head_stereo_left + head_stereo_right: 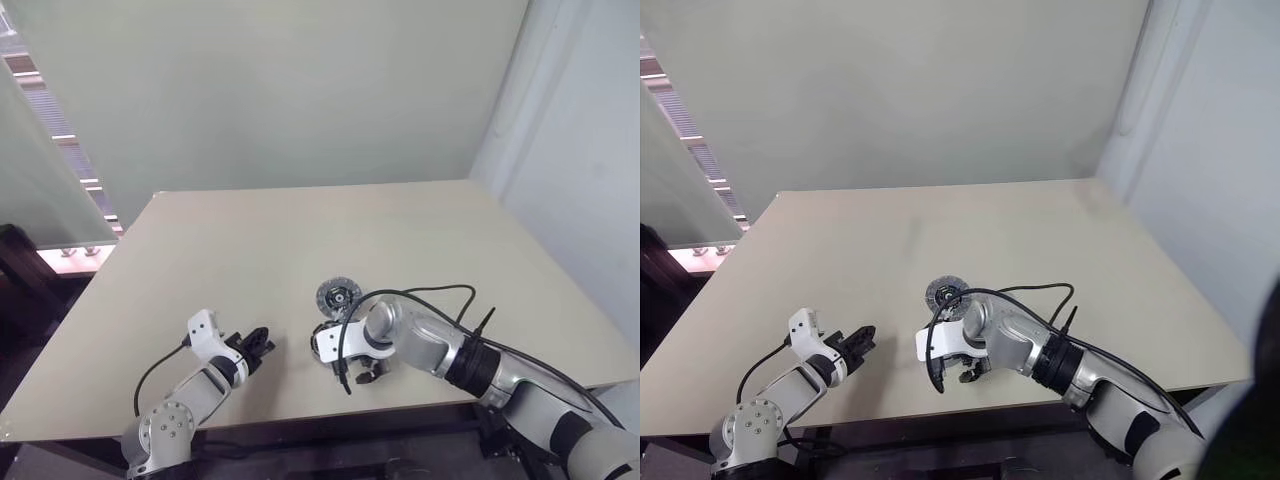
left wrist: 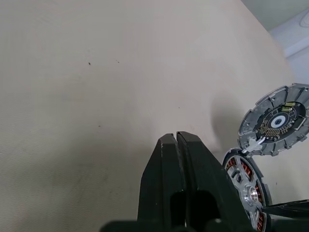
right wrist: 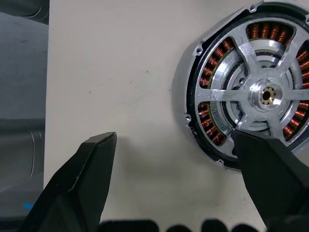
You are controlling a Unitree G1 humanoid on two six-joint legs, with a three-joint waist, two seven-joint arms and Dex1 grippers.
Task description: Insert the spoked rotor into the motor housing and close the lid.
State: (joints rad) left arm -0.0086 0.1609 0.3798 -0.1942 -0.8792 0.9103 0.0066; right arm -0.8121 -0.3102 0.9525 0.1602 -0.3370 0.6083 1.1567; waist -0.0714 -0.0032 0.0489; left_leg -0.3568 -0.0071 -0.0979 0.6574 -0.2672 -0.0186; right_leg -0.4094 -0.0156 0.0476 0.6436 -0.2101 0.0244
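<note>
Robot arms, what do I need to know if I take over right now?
Left gripper: shut, empty, hovering over the table.
Right gripper: open, holding nothing, right over the motor housing.
Spoked rotor: already sitting inside the housing, copper windings showing between its spokes.
Lid: standing on its edge just beyond the housing.
Left to do: pick up the lid and close the housing.

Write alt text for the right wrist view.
The spoked rotor sits inside the motor housing, copper windings showing between its silver spokes, on a beige table. The right gripper hangs open above it, one black finger over bare table, the other overlapping the housing's edge.
</note>
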